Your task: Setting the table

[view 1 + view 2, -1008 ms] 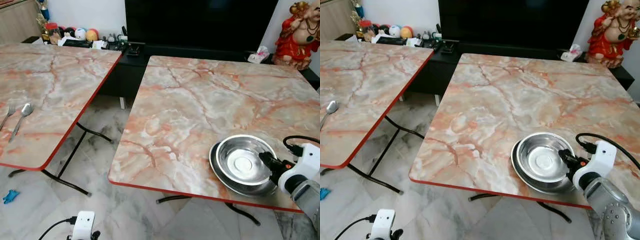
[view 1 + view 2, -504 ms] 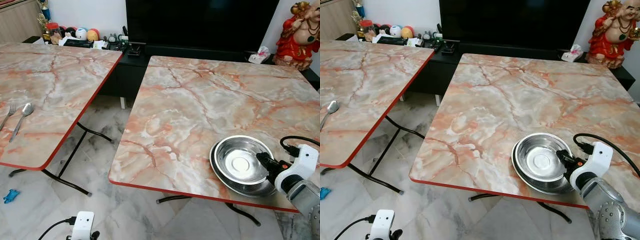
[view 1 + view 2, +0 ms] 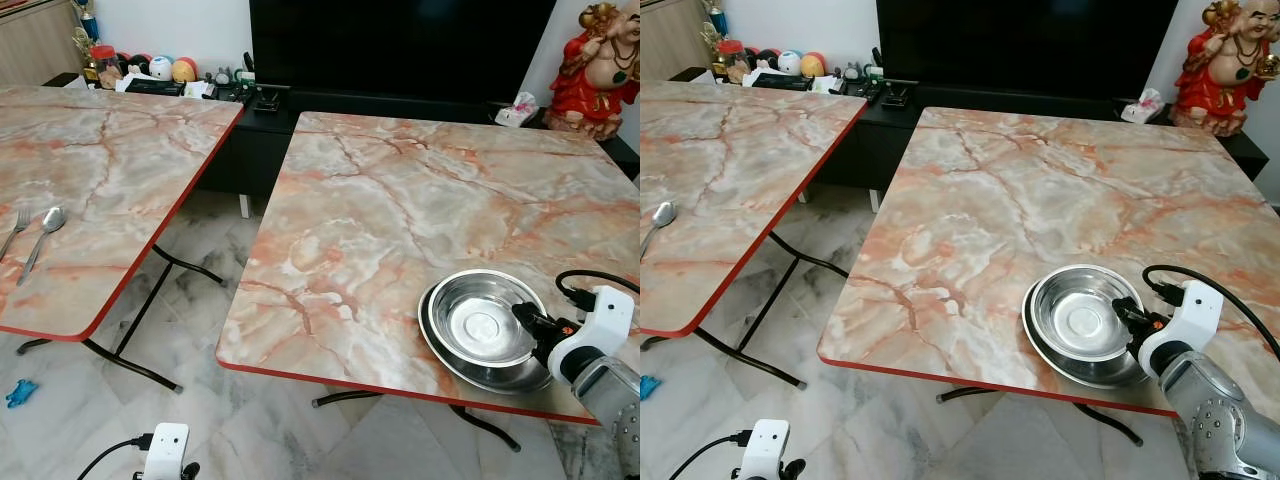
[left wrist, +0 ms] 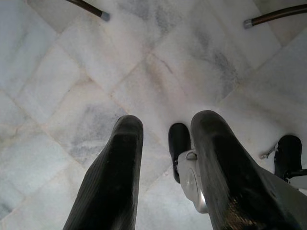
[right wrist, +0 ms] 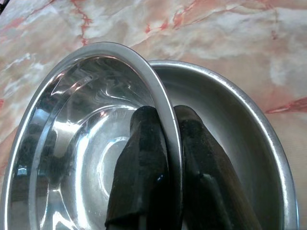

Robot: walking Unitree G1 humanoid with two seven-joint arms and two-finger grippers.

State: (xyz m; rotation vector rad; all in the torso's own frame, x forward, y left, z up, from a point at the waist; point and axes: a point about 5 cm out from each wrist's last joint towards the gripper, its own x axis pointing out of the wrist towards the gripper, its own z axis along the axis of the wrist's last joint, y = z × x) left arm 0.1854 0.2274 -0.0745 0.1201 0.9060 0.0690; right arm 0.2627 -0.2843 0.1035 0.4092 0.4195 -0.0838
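Bowl (image 5: pixel 86 139) rim pinched in right hand (image 5: pixel 165 158), seemingly tilted — over plate (image 5: pixel 249 143)

I am seeing the bowl (image 3: pixel 485 322) sitting in the plate (image 3: pixel 450 356) near the middle of the front edge of the right table (image 3: pixel 400 210), while the fork (image 3: pixel 12 232) and spoon (image 3: pixel 43 240) are lying side by side on the left table (image 3: pixel 100 160).

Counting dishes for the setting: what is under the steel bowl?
A steel plate lies under the bowl, whose rim the right gripper pinches. The plate's centre is covered.
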